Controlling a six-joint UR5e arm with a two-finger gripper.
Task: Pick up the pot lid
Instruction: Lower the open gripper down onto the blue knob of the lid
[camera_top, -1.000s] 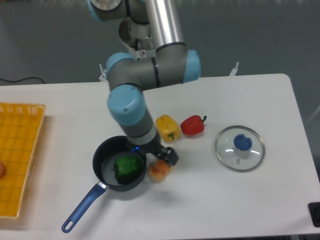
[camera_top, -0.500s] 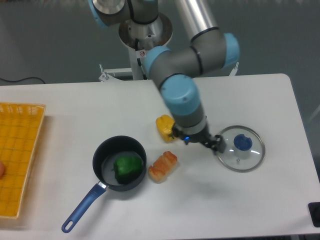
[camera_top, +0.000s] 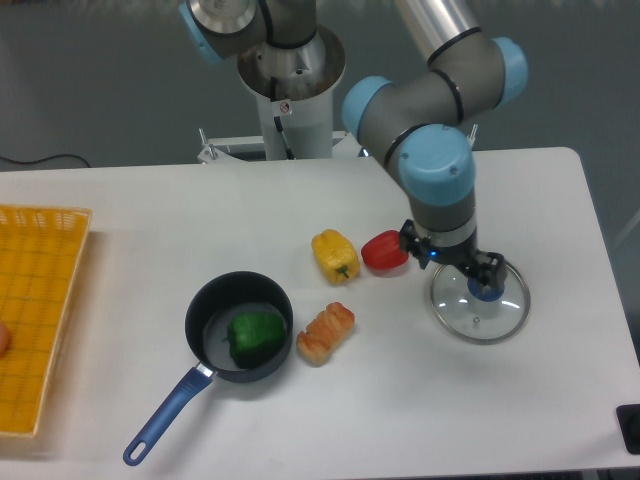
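Observation:
My gripper (camera_top: 458, 264) hangs over the back left part of the pot lid, with its two fingers apart and nothing visible between them. The round glass pot lid (camera_top: 470, 320) lies on the right side of the table. Its blue knob (camera_top: 487, 287) shows just beside and below the right fingertip. The hand covers part of the lid's back rim. How high the fingertips are above the glass, I cannot tell.
A black pan (camera_top: 240, 373) with a blue handle holds a green pepper (camera_top: 256, 335). An orange-brown item (camera_top: 326, 332), a yellow pepper (camera_top: 336, 256) and a red pepper (camera_top: 384, 252) lie left of the lid. A yellow crate (camera_top: 62, 300) stands far left.
The arm has swung rightward, from beside the black pan, past the orange-brown item and the peppers, to the lid. The fingers have stayed apart, and the objects have not moved.

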